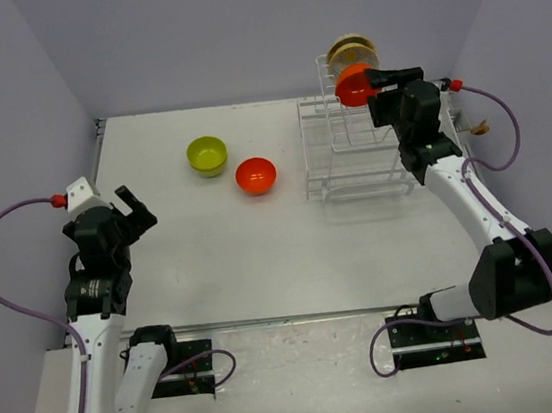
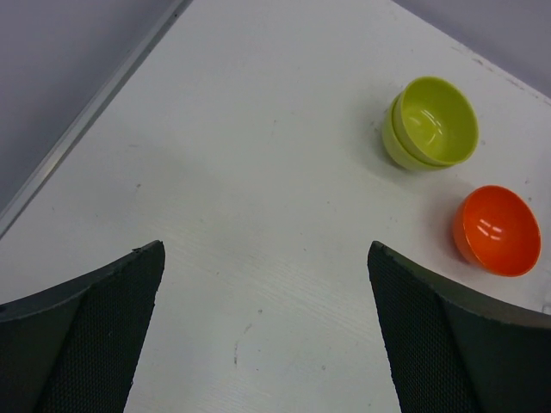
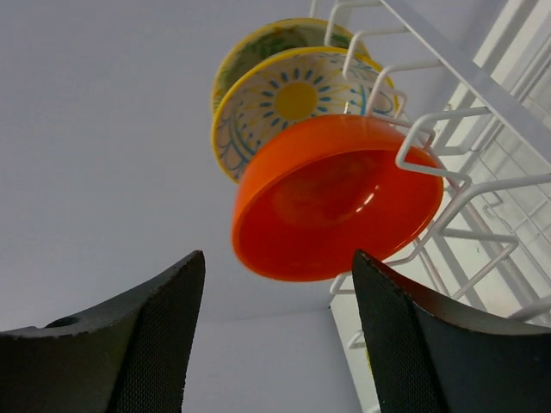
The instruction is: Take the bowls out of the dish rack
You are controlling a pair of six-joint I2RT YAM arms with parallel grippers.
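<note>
top external view: the right arm is stretching out over the far right side, its right gripper (image 1: 379, 80) pointing at the upright section of the white wire dish rack (image 1: 350, 152). its fingers are spread wide and gripping nothing, with a glossy orange-red bowl (image 3: 336, 202) sitting on edge in the slots just beyond the tips. two cream bowls with multicoloured floral patterns (image 3: 297, 99) are standing on edge behind it in the same section. the left arm is crouching at the near left, the left gripper (image 2: 267, 258) hanging wide open and empty above the white table (image 1: 211, 255). lime-green bowls (image 2: 430, 120), seemingly two nested, are resting upright mid-table. a second orange-red bowl (image 2: 497, 230) is lying just beside them, not touching, both left of the rack.
</note>
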